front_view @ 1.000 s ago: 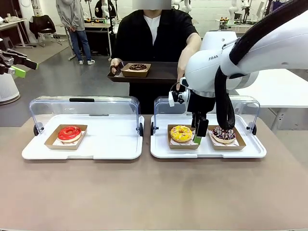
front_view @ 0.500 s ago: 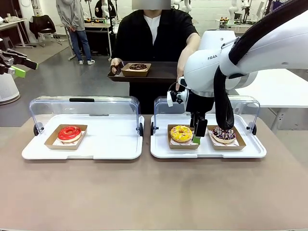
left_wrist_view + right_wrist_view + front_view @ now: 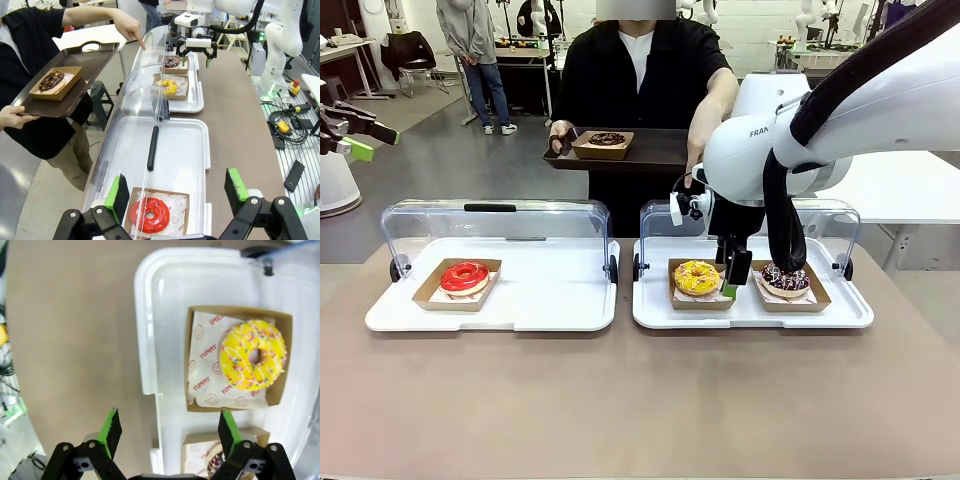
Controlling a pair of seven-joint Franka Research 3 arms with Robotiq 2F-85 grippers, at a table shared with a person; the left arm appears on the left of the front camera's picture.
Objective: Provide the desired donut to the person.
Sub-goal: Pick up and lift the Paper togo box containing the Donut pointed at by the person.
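Observation:
The person (image 3: 640, 70) stands at the far side holding a dark tray (image 3: 660, 152) with a boxed chocolate donut (image 3: 606, 140) on it. Their other hand (image 3: 696, 160) points down over the right white tray (image 3: 750, 312); the pointing hand (image 3: 131, 31) hovers by that case's lid. On that tray sit a yellow sprinkled donut (image 3: 697, 277) (image 3: 253, 362) and a chocolate sprinkled donut (image 3: 785, 277). My right gripper (image 3: 732, 278) (image 3: 168, 431) hangs open just above the tray, between the two. A red donut (image 3: 465, 276) (image 3: 150, 216) lies on the left tray. My left gripper (image 3: 177, 189) is open, high above it.
Both white trays have clear lids (image 3: 490, 225) folded up at their far edges. The left tray (image 3: 560, 300) holds a single box at its left end. Bare brown tabletop (image 3: 640, 400) spans the near side. My left gripper (image 3: 355, 135) sits at the far left edge.
My right arm has shifted slightly to the left, with its gripper staying open over the right tray. The person and the left arm have held still.

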